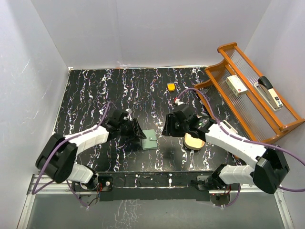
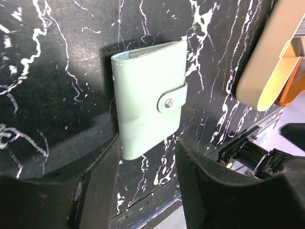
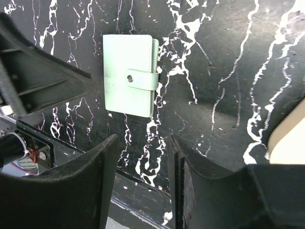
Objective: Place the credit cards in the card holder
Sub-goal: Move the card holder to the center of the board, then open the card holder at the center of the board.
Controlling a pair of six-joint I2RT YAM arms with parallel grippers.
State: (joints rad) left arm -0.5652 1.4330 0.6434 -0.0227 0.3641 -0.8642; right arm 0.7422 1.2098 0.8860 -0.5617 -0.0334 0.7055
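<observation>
The card holder, a pale sage-green wallet, lies flat on the black marbled table between both grippers, folded and with its tab snapped. My left gripper is just left of it. In the left wrist view it is open, and the card holder's near corner reaches its left fingertip. My right gripper hovers just right of the card holder; it is open and empty. The credit cards are hidden.
The tan oval dish sits under my right arm. A small orange block lies farther back. A wooden rack with a stapler and a box stands at the right edge. White walls close in the table.
</observation>
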